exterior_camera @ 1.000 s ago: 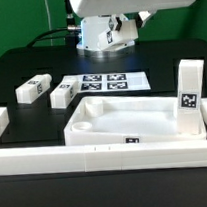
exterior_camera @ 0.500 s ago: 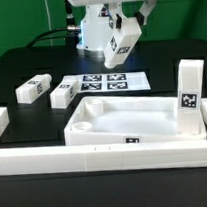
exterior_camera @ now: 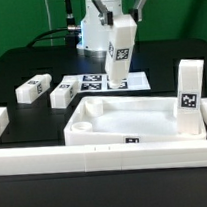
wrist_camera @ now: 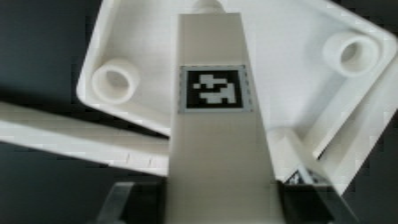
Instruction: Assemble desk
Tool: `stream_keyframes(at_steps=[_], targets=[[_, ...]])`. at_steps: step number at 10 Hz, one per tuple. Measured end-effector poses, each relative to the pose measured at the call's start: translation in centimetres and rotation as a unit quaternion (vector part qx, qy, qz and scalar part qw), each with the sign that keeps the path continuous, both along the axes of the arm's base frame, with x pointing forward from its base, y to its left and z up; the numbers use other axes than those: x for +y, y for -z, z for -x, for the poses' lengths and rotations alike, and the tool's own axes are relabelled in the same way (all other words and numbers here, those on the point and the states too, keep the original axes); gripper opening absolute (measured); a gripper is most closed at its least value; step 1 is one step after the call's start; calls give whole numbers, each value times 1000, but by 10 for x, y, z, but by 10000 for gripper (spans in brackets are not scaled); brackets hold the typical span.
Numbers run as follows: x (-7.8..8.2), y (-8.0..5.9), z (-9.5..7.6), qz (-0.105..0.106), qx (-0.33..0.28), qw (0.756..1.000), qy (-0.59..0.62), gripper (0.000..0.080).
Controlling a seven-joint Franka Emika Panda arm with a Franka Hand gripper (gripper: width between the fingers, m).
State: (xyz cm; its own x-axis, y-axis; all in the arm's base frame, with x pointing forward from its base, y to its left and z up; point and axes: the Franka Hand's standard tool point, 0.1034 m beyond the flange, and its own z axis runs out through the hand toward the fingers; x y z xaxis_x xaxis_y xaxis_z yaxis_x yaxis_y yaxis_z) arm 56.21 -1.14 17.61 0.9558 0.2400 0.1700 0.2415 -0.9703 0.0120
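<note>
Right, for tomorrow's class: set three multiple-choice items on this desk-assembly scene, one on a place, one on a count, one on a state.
1. Where does the upright square white plastic leg stand?
A) at the exterior view's right end of the large white rimmed plastic tabletop
B) on the marker board
C) in the gripper

2. How many white legs lie flat on the black table?
A) none
B) two
C) four

3. What state is the gripper in?
A) open, empty
B) shut, empty
C) shut on a white leg

Key: A, it rises from that end's corner; B, one lies next to the other, beside the tabletop; C, the leg hangs between its fingers.
</note>
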Motion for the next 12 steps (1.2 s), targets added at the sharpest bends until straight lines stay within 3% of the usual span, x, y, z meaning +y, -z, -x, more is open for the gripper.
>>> stream_keyframes(at_steps=[1,2,4,9,11,12], targets=[[-4,2,-2,1,-38,999,0,290],[-8,2,-2,-16,-42,999,11,290],[-12,-7,-12,-71,-27,996,47,290],[-17,-5,-14,-69,-33,995,58,290],[-39,-5,-11,-96,-9,979,178,290],[-42,-3,-12,-87,-10,981,171,290]])
